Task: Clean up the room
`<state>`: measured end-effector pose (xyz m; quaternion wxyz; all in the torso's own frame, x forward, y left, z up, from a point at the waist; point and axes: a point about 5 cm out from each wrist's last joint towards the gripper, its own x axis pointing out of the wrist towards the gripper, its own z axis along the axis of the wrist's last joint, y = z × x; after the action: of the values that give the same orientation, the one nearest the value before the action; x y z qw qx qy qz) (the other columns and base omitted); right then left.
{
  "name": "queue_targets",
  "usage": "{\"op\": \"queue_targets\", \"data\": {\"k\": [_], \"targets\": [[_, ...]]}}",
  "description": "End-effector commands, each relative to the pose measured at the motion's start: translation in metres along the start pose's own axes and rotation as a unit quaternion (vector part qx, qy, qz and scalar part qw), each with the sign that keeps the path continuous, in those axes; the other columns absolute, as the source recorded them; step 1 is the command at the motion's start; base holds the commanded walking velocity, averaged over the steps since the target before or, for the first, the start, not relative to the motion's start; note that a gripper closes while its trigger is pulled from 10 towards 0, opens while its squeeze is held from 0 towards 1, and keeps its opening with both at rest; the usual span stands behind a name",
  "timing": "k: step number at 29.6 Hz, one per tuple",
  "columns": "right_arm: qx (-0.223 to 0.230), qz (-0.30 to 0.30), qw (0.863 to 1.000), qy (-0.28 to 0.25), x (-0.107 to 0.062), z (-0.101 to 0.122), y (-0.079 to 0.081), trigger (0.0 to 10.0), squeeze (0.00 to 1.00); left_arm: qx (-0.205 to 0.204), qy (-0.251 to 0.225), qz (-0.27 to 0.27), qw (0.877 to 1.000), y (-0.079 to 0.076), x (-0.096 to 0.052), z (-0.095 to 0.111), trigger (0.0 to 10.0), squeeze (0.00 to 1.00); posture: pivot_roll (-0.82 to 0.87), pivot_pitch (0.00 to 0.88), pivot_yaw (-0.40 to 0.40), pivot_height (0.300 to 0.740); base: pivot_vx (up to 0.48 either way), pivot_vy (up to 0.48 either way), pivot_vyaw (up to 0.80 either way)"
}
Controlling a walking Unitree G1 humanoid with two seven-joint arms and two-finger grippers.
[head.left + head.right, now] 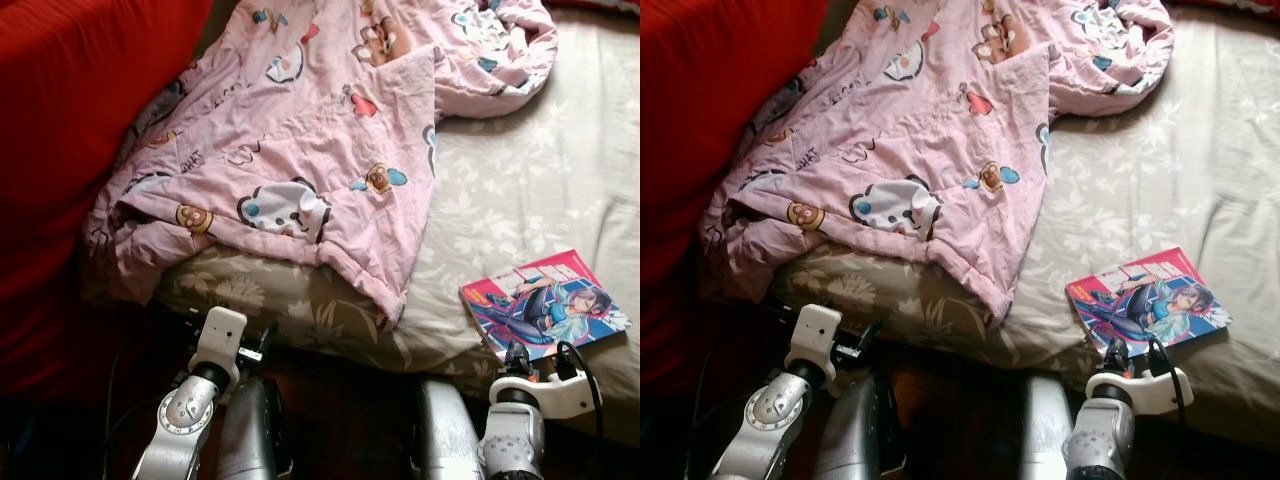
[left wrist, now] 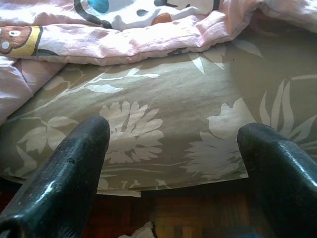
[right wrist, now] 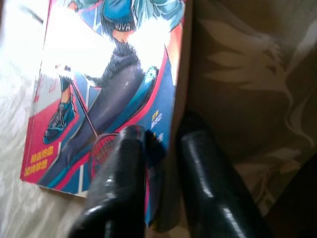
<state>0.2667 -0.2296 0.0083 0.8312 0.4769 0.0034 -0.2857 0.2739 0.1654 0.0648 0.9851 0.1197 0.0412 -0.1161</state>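
Our right gripper (image 3: 158, 183) has its two fingers nearly together, pinching the near edge of the comic book (image 1: 545, 302) that lies flat on the bed (image 1: 520, 180) at about four o'clock in our head view; its long axis runs away from the gripper toward half past two. Our left gripper (image 2: 173, 163), spread wide and empty, hangs by the mattress edge at seven o'clock, below the pink blanket (image 1: 300, 150), so we judge the right arm far nearer the book.
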Motion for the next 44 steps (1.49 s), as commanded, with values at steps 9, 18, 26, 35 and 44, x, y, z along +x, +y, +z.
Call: {"op": "queue_targets", "data": {"k": [9, 18, 26, 35, 44], "targets": [[-0.013, -0.005, 1.000, -0.005, -0.001, -0.001, -0.003, 0.0, 0.00, 0.018, 0.019, -0.007, 1.000, 0.000, -0.006, -0.009, 10.0, 0.00, -0.01, 0.250, 0.113, 0.582, 0.000, 0.000, 0.00], [-0.120, 0.078, 0.989, -0.048, 0.001, 0.010, 0.029, 0.0, 0.00, 0.019, 0.019, -0.006, 1.000, 0.000, -0.006, -0.009, 10.0, 0.00, -0.01, 0.247, 0.110, 0.582, 0.000, 0.000, 0.00], [-0.201, 0.161, 0.963, -0.078, -0.004, 0.015, 0.059, 0.0, 0.00, 0.017, 0.017, -0.005, 1.000, -0.001, -0.005, -0.009, 10.0, 0.00, -0.02, 0.240, 0.103, 0.582, 0.000, 0.000, 0.00], [-0.327, 0.264, 0.903, -0.087, -0.022, 0.009, 0.089, 8.1, 0.00, 0.004, 0.018, 0.008, 1.000, -0.002, -0.005, -0.010, 10.0, 0.00, -0.03, 0.227, 0.089, 0.582, 0.000, 0.000, 0.00], [-0.407, 0.269, 0.869, -0.084, -0.028, 0.010, 0.090, 10.0, 0.00, -0.003, 0.018, 0.013, 1.000, -0.004, -0.005, -0.012, 10.0, 0.00, -0.05, 0.208, 0.073, 0.582, 0.000, 0.000, 0.00]]}}
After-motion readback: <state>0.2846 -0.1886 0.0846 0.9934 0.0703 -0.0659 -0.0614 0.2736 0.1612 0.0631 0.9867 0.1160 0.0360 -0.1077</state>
